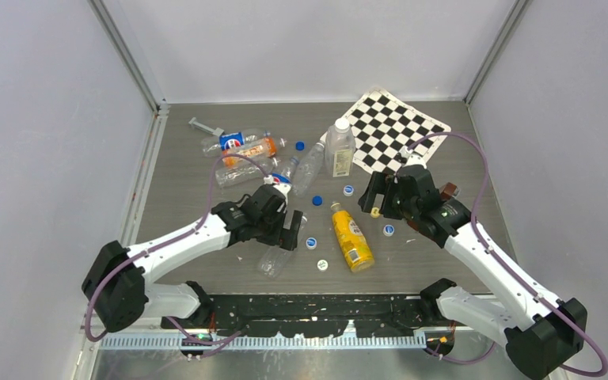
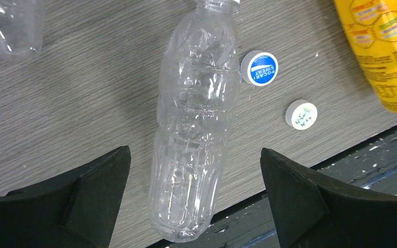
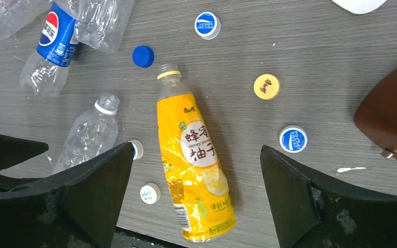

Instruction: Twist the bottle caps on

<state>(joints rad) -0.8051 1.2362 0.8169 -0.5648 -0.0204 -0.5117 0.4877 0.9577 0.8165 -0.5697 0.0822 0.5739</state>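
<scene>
A clear bottle [image 2: 196,129] lies uncapped on the surface [image 2: 82,93], with a blue cap [image 2: 259,67] just beside it. The left hand [image 2: 195,151] hangs open astride it, and the right hand [image 3: 196,149] is open too. The step looks like the bottle pickup; next, close on it and stand it upright.

yellow bottle [image 1: 351,236] lying flat, checkered board [image 1: 396,127], Pepsi bottle [image 1: 235,140]

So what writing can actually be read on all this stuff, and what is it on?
"POCARI SWEAT": blue-and-white cap beside the clear bottle.
"Honey pomelo", under large Chinese characters: yellow bottle.
Pepsi logo, its white lettering too small to read: blue-labelled bottle.
Too small to read: green print on the white cap, marks on the yellow cap.
</scene>
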